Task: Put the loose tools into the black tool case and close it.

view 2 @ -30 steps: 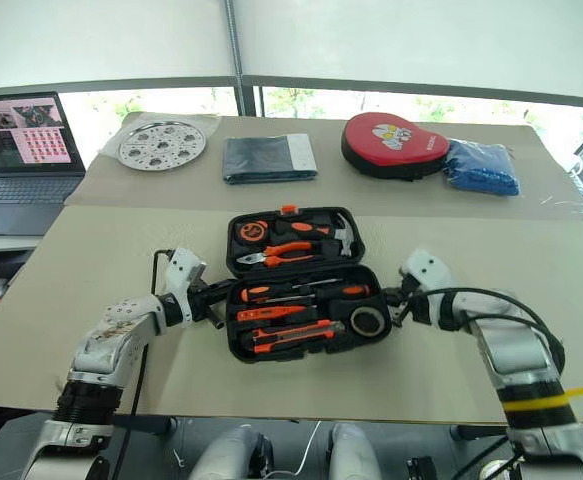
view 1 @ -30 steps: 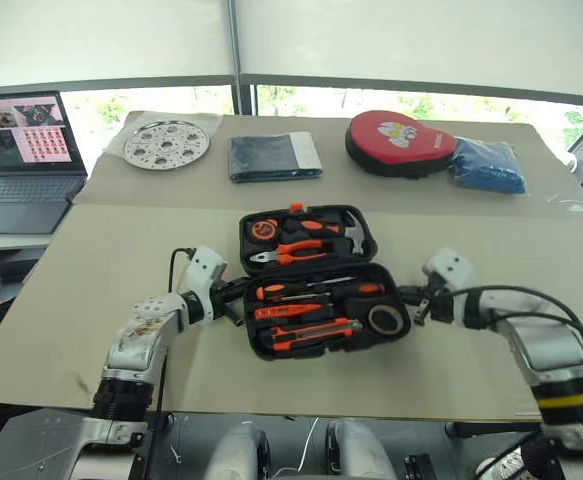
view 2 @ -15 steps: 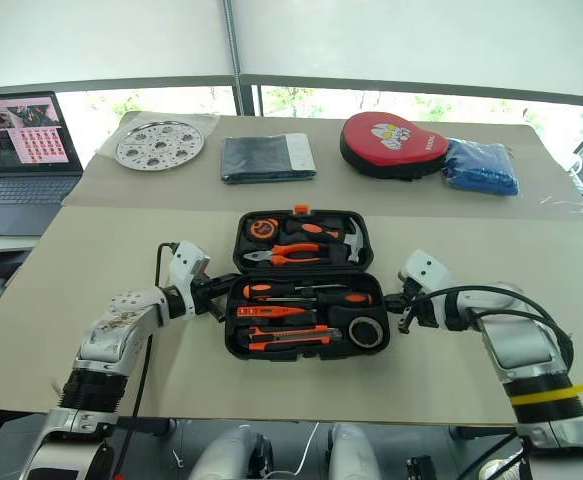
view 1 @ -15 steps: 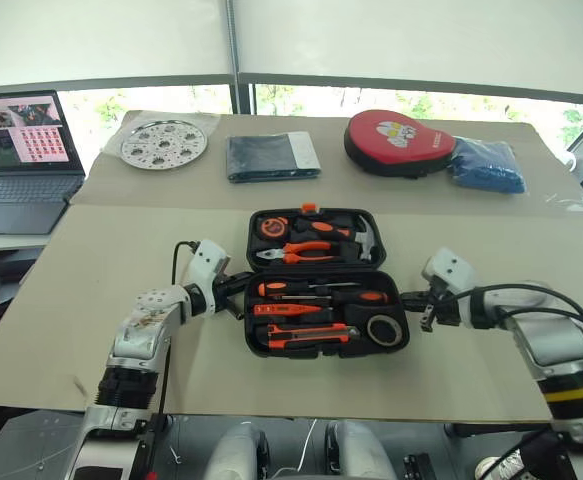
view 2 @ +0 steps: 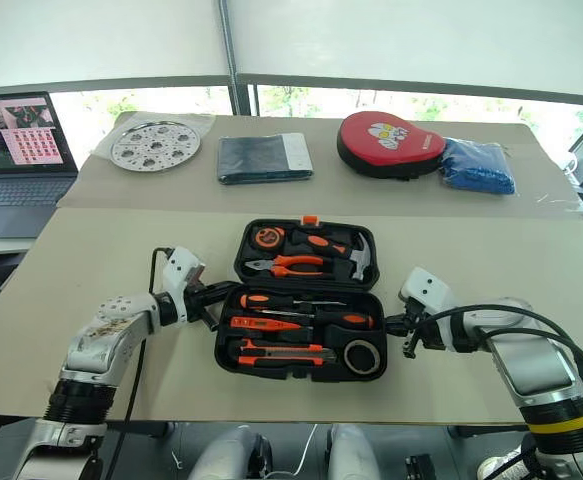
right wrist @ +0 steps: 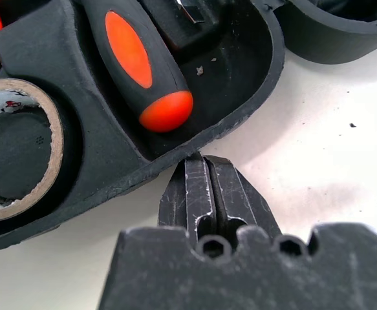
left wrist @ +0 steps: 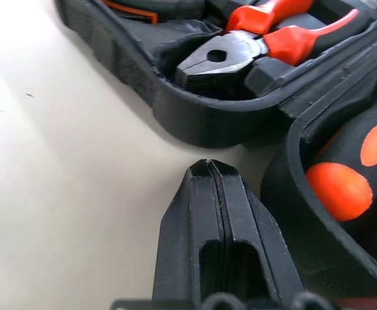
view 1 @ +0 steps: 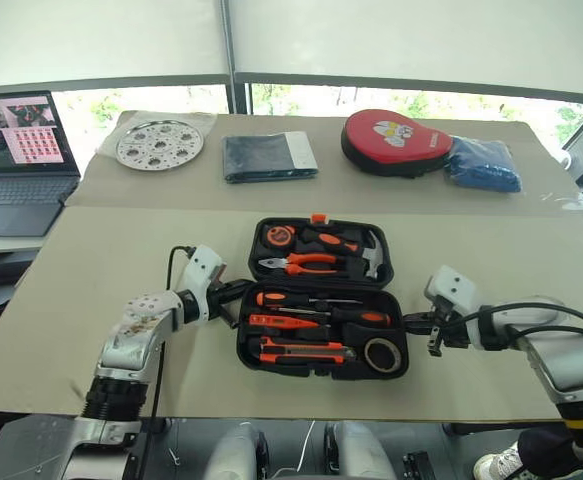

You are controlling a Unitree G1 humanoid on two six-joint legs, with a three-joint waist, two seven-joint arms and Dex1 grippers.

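Black tool case (view 1: 323, 296) lies open, holding screwdrivers (view 1: 323, 298), utility knife (view 1: 306, 351), tape roll (view 1: 380, 354); both hands, left hand (view 1: 233, 296) and right hand (view 1: 426, 331), pressed together; no legible writing.

We can read no word or number for certain anywhere; the small dark tape roll (right wrist: 13, 152) in the black tool case (right wrist: 175, 139) carries faint dark marks on its pale inner ring, too broken for us to make out; the red oval pouch (view 1: 398, 142) at the far side of the worktop (view 1: 101, 260) bears a printed white figure, with any lettering too small for us; the laptop screen (view 1: 13, 129) shows rows of tiny pictures, nothing legible.
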